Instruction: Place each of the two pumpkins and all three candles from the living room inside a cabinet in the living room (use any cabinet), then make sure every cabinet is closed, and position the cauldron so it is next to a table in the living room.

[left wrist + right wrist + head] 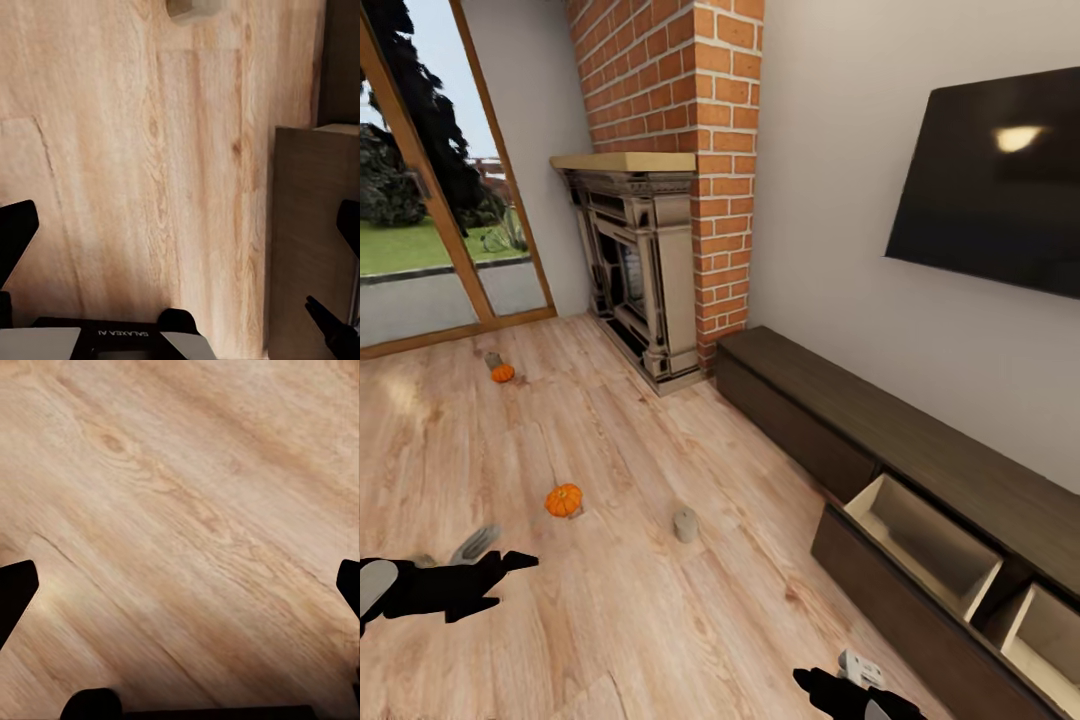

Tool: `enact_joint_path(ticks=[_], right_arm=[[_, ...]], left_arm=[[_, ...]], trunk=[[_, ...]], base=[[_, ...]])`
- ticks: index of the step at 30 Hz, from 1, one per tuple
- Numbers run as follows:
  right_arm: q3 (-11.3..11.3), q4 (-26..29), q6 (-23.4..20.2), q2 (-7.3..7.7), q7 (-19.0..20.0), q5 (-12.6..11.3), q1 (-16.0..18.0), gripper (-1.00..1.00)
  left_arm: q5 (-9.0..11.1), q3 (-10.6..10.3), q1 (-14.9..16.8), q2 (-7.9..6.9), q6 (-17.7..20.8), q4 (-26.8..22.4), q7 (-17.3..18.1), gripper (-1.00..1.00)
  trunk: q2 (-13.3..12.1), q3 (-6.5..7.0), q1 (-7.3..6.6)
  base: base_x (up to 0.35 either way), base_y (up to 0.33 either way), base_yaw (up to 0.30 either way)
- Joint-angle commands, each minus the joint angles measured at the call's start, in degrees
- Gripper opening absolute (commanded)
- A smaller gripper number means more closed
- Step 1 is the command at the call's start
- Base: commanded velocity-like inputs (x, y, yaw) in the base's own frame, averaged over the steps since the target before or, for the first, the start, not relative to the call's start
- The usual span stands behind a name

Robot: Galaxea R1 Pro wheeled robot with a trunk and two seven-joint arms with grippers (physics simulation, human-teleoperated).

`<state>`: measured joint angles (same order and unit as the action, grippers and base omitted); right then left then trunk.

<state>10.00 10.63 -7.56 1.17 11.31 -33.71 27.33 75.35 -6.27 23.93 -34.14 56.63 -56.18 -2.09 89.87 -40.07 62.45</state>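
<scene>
Two orange pumpkins lie on the wood floor, one near (563, 499) and one farther off (503, 373). A grey candle (492, 359) stands beside the far pumpkin, and another candle (685, 524) stands mid-floor, also visible in the left wrist view (191, 6). The long dark cabinet (830, 400) runs along the right wall with two pale compartments (925, 540) pulled open. My left gripper (495, 558) (180, 232) hovers open over the floor near the open front (307, 225). My right gripper (845, 690) (180, 592) is open above bare floor. The cauldron is out of view.
An ornate fireplace (635, 270) under a brick chimney (680, 90) stands at the back. A glass door (420, 200) is at the left and a wall television (995, 180) hangs above the cabinet. Open floor lies between me and the pumpkins.
</scene>
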Motion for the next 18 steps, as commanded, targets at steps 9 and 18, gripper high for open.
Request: enact_joint_path(ticks=[9, 18], right_arm=[[0.45, 0.10, 2.81, 0.05, 0.31, -0.72, 0.00, 1.00], [0.64, 0.17, 3.40, -0.03, 0.37, -0.66, 0.00, 1.00]], left_arm=[[0.36, -0.15, 0.07, -0.12, 0.06, 0.16, -0.19, 1.00], [0.26, 1.51, 0.07, -0.11, 0.06, 1.46, -0.19, 1.00]], trunk=[[0.02, -0.05, 0.02], [0.02, -0.05, 0.02]], base=[[0.203, 0.167, 0.275], [0.226, 0.198, 0.275]])
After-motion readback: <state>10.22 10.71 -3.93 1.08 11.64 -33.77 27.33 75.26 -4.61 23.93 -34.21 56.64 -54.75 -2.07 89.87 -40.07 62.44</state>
